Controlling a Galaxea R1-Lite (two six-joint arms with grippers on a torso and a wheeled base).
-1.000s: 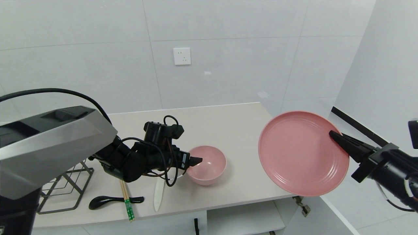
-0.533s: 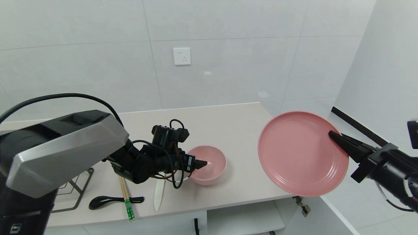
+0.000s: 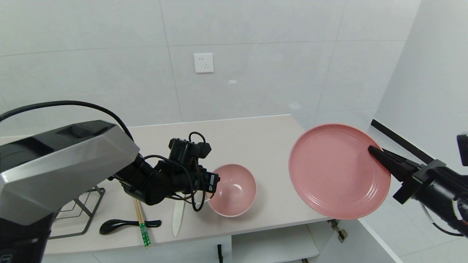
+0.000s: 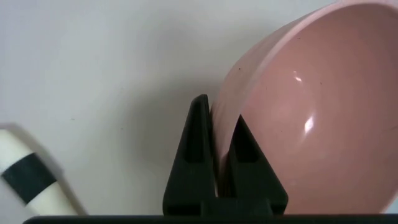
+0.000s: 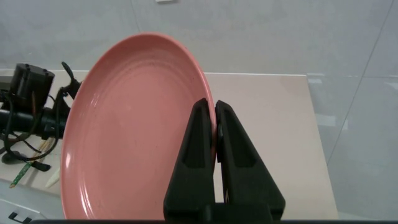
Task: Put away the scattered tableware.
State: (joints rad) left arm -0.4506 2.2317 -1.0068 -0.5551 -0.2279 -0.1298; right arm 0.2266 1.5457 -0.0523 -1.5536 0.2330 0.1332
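A pink bowl [image 3: 234,190] is tilted on the beige counter [image 3: 256,142], its opening turned toward me. My left gripper [image 3: 215,182] is shut on its left rim; in the left wrist view the two fingers [image 4: 239,149] pinch the bowl's wall [image 4: 311,112], one inside and one outside. Off the counter's right end, a pink plate [image 3: 336,171] hangs tilted in the air. My right gripper [image 3: 373,151] is shut on the plate's right rim, and the right wrist view shows the plate [image 5: 137,124] clamped edge-on in that gripper [image 5: 214,115].
A black spoon [image 3: 120,224], a pair of chopsticks [image 3: 142,226] and a white utensil [image 3: 178,217] lie near the counter's front edge, left of the bowl. A dark wire rack [image 3: 78,208] stands at the far left. An open cabinet shelf [image 3: 274,248] is below.
My left gripper has shut on the bowl's rim and tipped it up, so its inside now faces me and it sits slightly nearer. The right arm and plate have not moved.
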